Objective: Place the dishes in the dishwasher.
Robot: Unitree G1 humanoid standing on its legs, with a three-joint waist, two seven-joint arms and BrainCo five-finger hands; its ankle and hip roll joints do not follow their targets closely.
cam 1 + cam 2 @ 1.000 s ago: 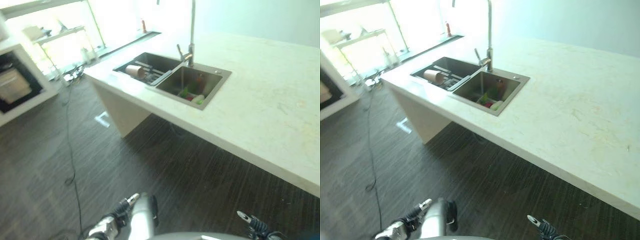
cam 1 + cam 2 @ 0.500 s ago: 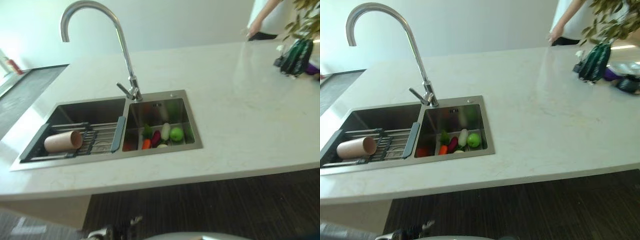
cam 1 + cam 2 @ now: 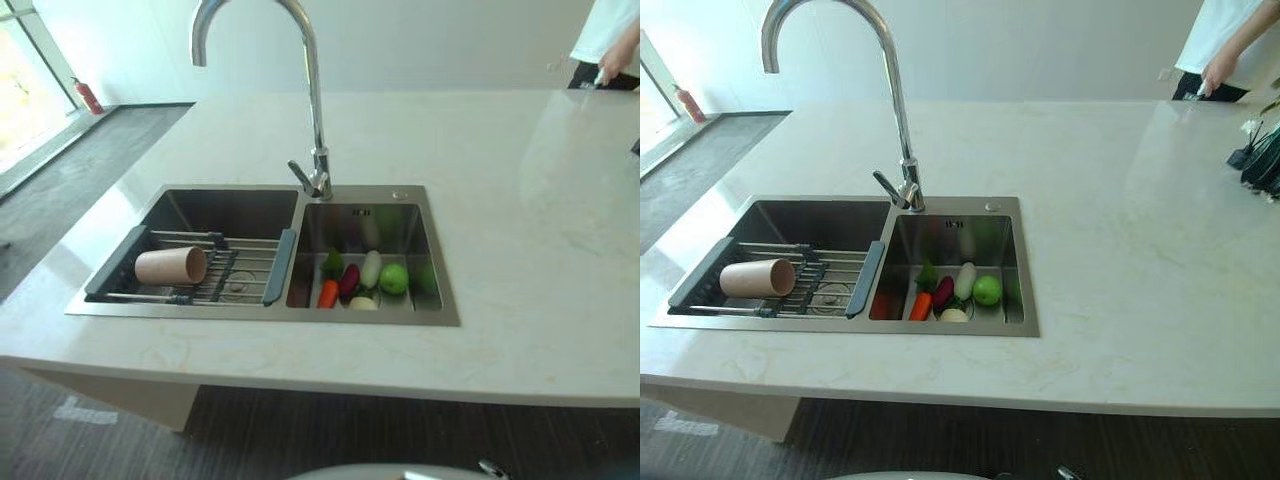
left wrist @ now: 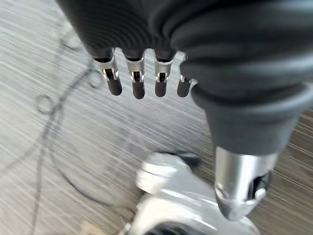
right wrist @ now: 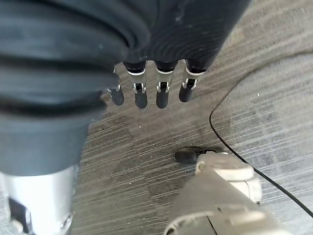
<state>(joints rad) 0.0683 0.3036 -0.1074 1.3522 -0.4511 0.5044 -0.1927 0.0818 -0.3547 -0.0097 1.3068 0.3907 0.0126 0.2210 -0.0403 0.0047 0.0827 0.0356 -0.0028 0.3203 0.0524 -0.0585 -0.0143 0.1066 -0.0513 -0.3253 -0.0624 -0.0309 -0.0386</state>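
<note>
Looking down, we see a double sink (image 3: 1025,262) set in the pale table (image 3: 1140,260), with a tall curved faucet (image 3: 902,150) between the two basins. A tan cup (image 3: 757,278) lies on its side on a wire rack (image 3: 825,280) across the left basin. An apple (image 3: 986,290), a carrot (image 3: 921,305) and other vegetables sit in the right basin. Our left hand (image 4: 142,78) and right hand (image 5: 151,88) hang over the wood floor (image 5: 274,58), fingers straight and relaxed, holding nothing. A person (image 3: 1225,45) stands at the table's far right.
</note>
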